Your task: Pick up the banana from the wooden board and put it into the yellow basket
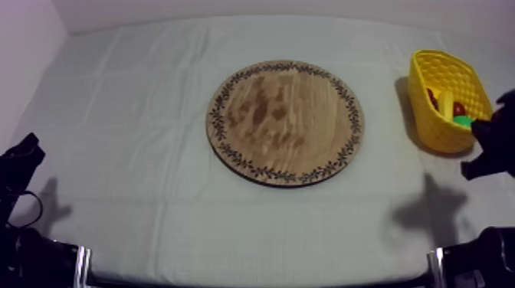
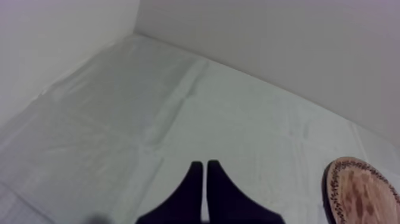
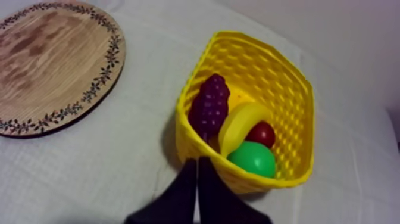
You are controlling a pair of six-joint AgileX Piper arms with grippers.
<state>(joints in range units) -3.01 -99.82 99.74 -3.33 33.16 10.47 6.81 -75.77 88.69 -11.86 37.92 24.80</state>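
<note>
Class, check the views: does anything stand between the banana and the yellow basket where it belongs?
Nothing visible does. The banana is off the wooden board and already lies inside the yellow basket, beside the grapes and the small red fruit.

From above, the basket [image 1: 429, 122] wall is hiding at most the near end of the banana [image 1: 445, 105], and the right arm [image 1: 496, 138] is running off the edge. At the left wrist the edge is cropping the board [image 2: 362, 193]; at the right, the banana is covering part of the small red fruit [image 3: 262, 133].
</note>
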